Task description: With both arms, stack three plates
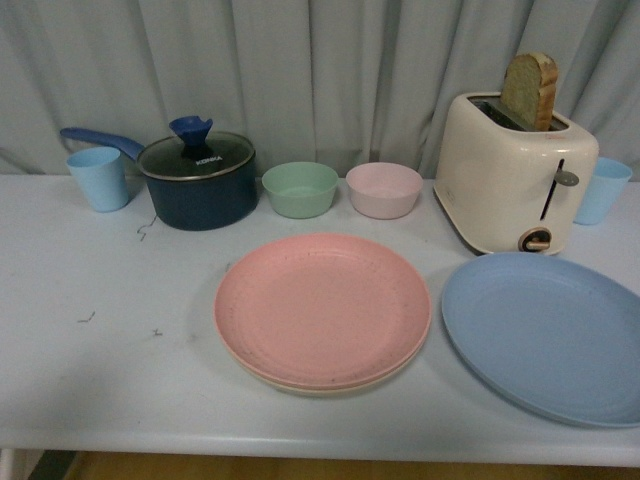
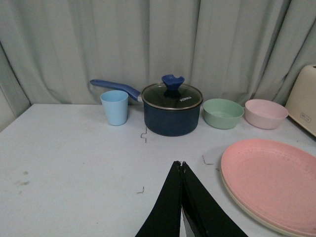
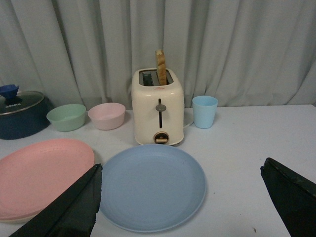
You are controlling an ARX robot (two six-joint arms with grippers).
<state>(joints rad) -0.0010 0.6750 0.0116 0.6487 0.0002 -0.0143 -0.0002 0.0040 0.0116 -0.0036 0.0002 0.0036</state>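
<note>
Stacking stands at 2 of 3, with the blue plate left to place

On the front view the pink plate (image 1: 322,308) sits squarely on the beige plate (image 1: 322,389), of which only a thin rim shows along the near edge. That pair lies at the middle of the table (image 1: 100,350). The light blue plate (image 1: 548,335) lies flat on its own to the right of them, in front of the toaster (image 1: 515,175). Its rim is close to the stack without touching it.

By my reading 1 stacking step is done and 1 remains: the blue plate has to be lifted and set on the pink one.

The left gripper (image 2: 180,164) has its jaws pressed together and holds nothing. It is held level well above the table, back from the stack and out of the front view. The right gripper (image 3: 181,170) is spread wide and also empty, and the blue plate lies ahead of it between the 2 fingers (neither finger touches the rim, as far as its wrist view shows). That arm looks the better placed for the last pick. A shallow plate lying flat gives little edge to catch.
</note>
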